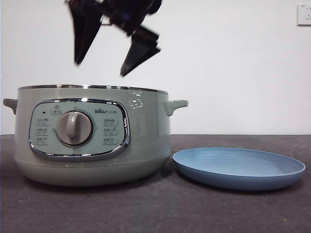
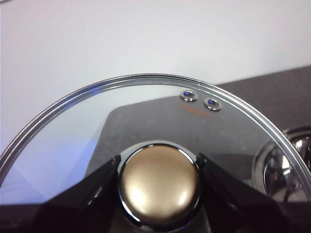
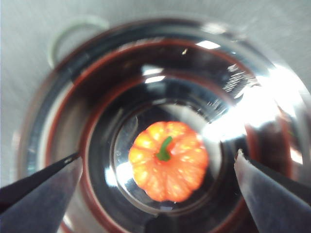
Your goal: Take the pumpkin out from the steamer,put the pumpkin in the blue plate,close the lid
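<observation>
The steamer (image 1: 146, 131) stands at the left of the table with its lid off. The pumpkin (image 3: 168, 161) sits upright in the middle of its shiny inner pot (image 3: 73, 107); the front view hides it behind the wall. My right gripper (image 1: 100, 69) hangs open above the steamer's rim, its jaws either side of the pumpkin in the right wrist view (image 3: 158, 156), well above it. My left gripper (image 2: 159, 160) is shut on the knob (image 2: 159, 182) of the glass lid (image 2: 97, 121) and holds it off the steamer, out of the front view. The blue plate (image 1: 238, 167) lies empty to the right of the steamer.
The table top (image 1: 155, 208) is dark grey cloth. A white wall stands behind, with a socket (image 1: 304, 14) at the top right. The steamer's side handle (image 1: 176, 104) juts toward the plate.
</observation>
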